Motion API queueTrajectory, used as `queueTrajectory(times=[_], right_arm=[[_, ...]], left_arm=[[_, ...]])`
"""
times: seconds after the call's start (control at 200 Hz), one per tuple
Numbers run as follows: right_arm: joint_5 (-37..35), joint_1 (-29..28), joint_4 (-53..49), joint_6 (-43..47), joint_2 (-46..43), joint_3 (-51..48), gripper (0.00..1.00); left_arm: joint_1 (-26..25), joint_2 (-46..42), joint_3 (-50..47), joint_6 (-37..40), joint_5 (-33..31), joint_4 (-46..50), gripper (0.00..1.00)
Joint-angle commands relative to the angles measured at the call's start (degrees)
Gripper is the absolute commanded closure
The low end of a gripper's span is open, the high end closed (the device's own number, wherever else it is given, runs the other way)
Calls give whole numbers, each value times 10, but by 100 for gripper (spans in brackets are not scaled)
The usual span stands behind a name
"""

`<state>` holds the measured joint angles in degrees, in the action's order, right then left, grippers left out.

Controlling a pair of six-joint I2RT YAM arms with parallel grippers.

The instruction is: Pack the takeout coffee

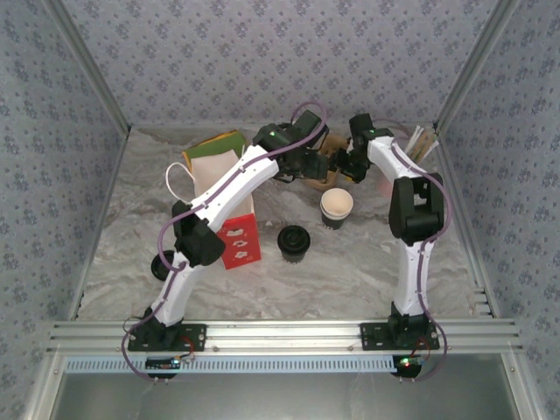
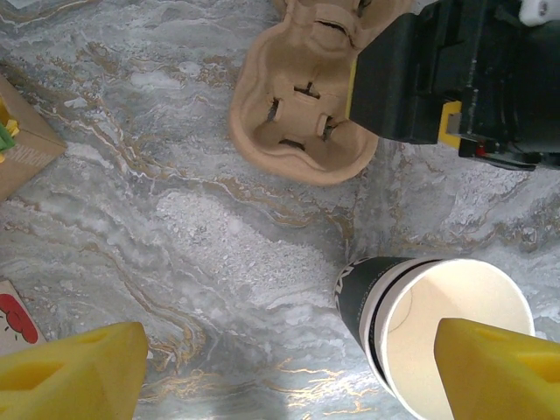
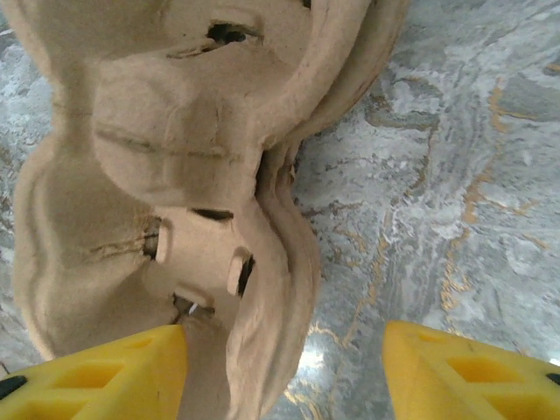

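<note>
The takeout coffee (image 1: pixel 337 207) stands open-topped on the marble table, white rim and dark sleeve. From the left wrist it (image 2: pixel 437 337) lies low on the right, its rim by my right finger (image 2: pixel 503 372). My left gripper (image 2: pixel 289 378) hovers open over bare table with nothing between its fingers; from above it (image 1: pixel 306 168) sits just behind the cup. My right gripper (image 3: pixel 284 376) is open, straddling the rim of a brown pulp cup carrier (image 3: pixel 175 175); one finger (image 3: pixel 96 376) is over the carrier, the other stands apart over the table. From above it (image 1: pixel 346 166) is beside the carrier (image 1: pixel 319 178).
A tall red-and-white paper bag (image 1: pixel 238 238) stands left of centre under the left arm. A brown bag with green (image 1: pixel 214 144) lies at the back left. A dark round cup (image 1: pixel 294 242) sits in front. Straws (image 1: pixel 420 140) stand at the back right. A black round piece (image 1: pixel 164 263) lies by the left arm.
</note>
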<state>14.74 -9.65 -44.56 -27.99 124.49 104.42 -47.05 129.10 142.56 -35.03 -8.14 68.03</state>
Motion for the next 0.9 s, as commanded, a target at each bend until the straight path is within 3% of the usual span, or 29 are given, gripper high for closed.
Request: queueTrajectory(times=[0.0,0.42,0.75,0.899], right_arm=[[11,-1,-6,-15,27,14,40],[-43,-1,-50,22,25,30,60],[-83,34,-63,53,-17,-11,60],[-57,48,-42,61,-37,-33,56]], left_arm=[[-3,-23,-12,4,5,-4,15],[-4,-31,-21,1,2,-6,15],[-9,-32,-26,0,7,-13,15],[-10,-32,-26,1,8,-14,15]])
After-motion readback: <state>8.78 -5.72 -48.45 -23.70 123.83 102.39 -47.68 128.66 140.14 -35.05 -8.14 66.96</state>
